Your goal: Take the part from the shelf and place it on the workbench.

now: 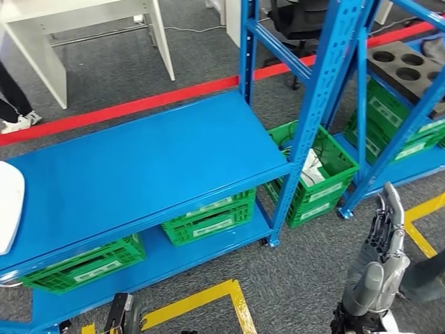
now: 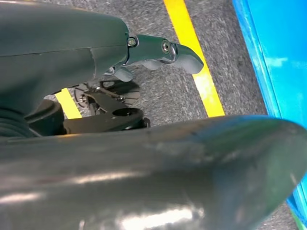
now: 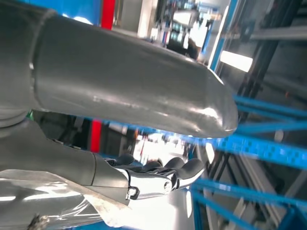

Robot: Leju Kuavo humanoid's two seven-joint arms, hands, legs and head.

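Blue steel shelving, green crates, both robot hands empty.

Blue steel shelf rack point(image 1: 152, 160): broad flat blue deck, perforated uprights; a second like rack stands behind it to the right. Grey carpet floor point(image 1: 304, 278): crossed by a red tape line point(image 1: 131, 106) beyond the rack and yellow tape marks point(image 1: 210, 298) in front. Green slatted plastic crates point(image 1: 210, 217): on the lower deck and on the floor between the racks, one holding cables. Dark grey foam tray with round holes point(image 1: 404, 66): on the far rack, upper right. White rounded plastic part point(image 1: 9, 205): lying on the blue deck at its left end, well apart from both hands. Right hand point(image 1: 382, 257): raised, fingers straight and close together, holding nothing. Left hand point(image 2: 159, 52): hanging over the floor beside the rack edge, fingers extended, nothing in them.
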